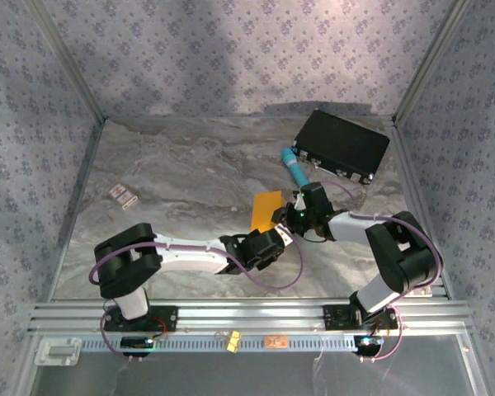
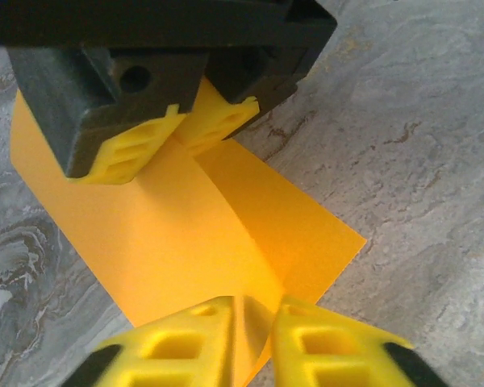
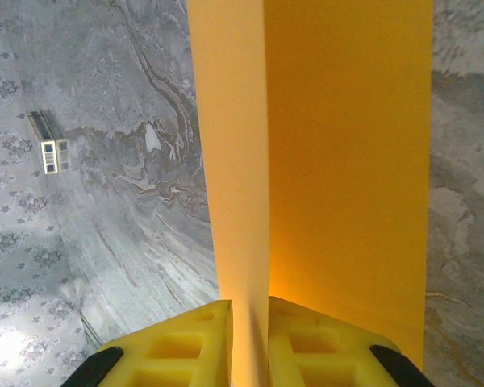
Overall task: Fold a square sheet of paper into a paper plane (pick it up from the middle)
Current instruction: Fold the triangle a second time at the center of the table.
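The square sheet of paper is bright orange-yellow and sits near the table's middle, bent up along a centre crease. In the left wrist view the sheet rises into a ridge. My left gripper is closing on the near end of that ridge. My right gripper is slightly open around the far end. In the right wrist view the ridge of the sheet runs straight away from my right gripper, which is slightly open around it. From above, the left gripper and the right gripper meet at the sheet's right edge. The paper plane is out of view.
A black box lies at the back right, with a teal pen-like cylinder in front of it, close behind the right gripper. A small white-and-red card rests at the left. Patterned walls enclose the marble table.
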`<state>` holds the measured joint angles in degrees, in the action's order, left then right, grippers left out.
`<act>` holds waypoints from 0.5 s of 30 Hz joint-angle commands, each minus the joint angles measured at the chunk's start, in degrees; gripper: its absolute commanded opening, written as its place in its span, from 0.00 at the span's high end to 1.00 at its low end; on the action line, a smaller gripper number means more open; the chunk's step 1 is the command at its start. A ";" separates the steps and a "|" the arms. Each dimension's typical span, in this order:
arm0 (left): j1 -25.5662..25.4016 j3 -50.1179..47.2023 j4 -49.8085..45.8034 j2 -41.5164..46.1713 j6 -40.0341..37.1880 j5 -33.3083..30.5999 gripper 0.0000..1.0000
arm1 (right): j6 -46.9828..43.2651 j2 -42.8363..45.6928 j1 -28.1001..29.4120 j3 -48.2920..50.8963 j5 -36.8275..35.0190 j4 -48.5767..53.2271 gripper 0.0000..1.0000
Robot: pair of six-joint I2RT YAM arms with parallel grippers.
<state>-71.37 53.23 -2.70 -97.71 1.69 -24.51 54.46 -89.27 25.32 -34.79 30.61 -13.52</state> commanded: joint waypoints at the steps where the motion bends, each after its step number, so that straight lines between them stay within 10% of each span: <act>1: -0.25 0.74 0.94 1.25 0.91 -0.07 0.88 | -0.22 1.96 -0.56 1.11 -0.96 1.13 0.82; 15: 11.83 -1.32 0.30 6.46 14.35 27.59 1.00 | -0.96 19.07 -1.49 7.46 -11.51 12.96 0.71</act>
<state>-61.84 53.06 -3.05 -93.23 11.51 -7.20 54.43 -73.47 23.97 -28.69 23.05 -5.89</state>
